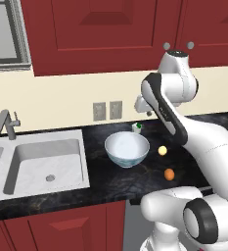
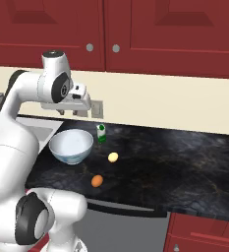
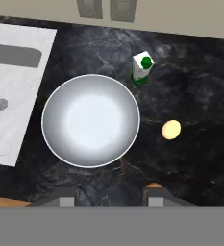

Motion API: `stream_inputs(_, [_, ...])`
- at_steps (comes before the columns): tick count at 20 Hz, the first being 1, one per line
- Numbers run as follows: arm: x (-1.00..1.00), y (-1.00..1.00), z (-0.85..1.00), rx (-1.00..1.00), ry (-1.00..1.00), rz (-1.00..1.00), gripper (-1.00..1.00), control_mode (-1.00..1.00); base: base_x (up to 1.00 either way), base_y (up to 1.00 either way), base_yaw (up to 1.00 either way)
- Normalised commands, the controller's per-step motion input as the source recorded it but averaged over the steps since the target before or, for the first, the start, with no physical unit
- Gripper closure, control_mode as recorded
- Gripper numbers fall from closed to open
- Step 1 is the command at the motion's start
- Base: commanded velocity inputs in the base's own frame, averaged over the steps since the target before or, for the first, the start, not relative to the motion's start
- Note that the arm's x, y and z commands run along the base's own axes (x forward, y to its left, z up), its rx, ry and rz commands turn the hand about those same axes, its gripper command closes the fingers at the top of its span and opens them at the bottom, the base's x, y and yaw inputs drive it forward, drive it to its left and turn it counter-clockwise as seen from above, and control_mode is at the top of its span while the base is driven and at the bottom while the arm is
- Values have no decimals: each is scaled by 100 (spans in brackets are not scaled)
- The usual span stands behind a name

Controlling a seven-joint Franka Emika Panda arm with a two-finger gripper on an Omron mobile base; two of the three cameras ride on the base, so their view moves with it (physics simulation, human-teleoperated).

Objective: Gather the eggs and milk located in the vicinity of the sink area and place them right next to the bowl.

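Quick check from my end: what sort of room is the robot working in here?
A home-style kitchen, by the look of it: a pale stone-look sink basin with a grey metal faucet, a dark marbled stone countertop, and red wooden cabinets above.

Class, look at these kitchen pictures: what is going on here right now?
A white robot arm holds its gripper high above the dark stone counter, open and carrying nothing. Below it stands a large round white bowl. The small white milk carton with a green top, a pale yellow egg and an orange egg all lie on the counter close to the bowl. The pale stone sink sits further off.
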Motion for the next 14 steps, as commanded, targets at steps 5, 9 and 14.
stream_inputs(5, [0,-4,-9,0,-8,-14,-100,-100,0,0,0])
stream_inputs(9, [1,1,-34,0,-12,-37,-100,-100,0,0,0])
stream_inputs(14, [29,-1,-26,0,-2,-32,-100,-100,0,0,0])
